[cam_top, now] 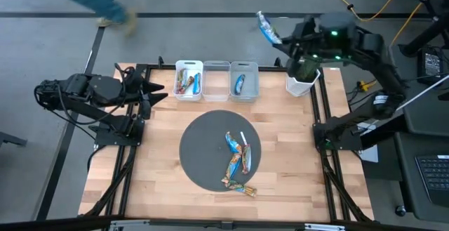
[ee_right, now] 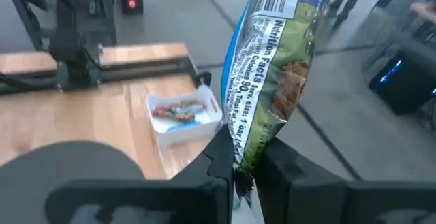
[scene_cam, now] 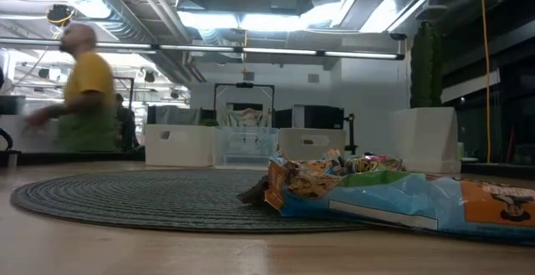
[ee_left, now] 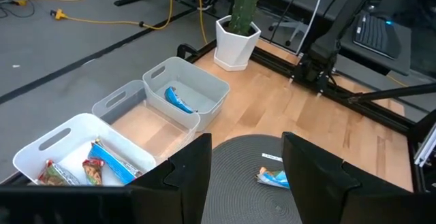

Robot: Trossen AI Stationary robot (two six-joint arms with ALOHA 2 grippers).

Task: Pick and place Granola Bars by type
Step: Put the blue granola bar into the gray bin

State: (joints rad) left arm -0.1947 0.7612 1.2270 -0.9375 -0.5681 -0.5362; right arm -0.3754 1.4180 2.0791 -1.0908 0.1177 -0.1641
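My right gripper [cam_top: 283, 43] hangs high over the table's far edge, right of the bins, shut on a green-and-blue granola bar [ee_right: 272, 67]. Several more bars [cam_top: 237, 162] lie on the round dark mat [cam_top: 200, 136], close up in the low view [scene_cam: 393, 193]. Three bins stand in a row at the far edge. The left bin [cam_top: 189, 81] holds a few bars, the middle bin [cam_top: 216, 81] shows none, and the right bin [cam_top: 243, 82] holds a blue bar [ee_left: 180, 101]. My left gripper [cam_top: 156, 90] waits open at the table's left, clear of everything. My right gripper pinches the bar's one short end [ee_right: 240, 157] between its two fingers. The rest of the wrapper stands up and out beyond the fingertips, its printed back toward the wrist camera. The bar is lifted clear, in the air past the far edge [cam_top: 266, 27].
A white pot [cam_top: 300, 85] with a cactus [ee_left: 242, 3] stands at the far right corner. A thin white stick [cam_top: 243, 137] lies on the mat. A black frame rail [ee_left: 354, 98] edges the table. A person [scene_cam: 84, 91] walks beyond the far side.
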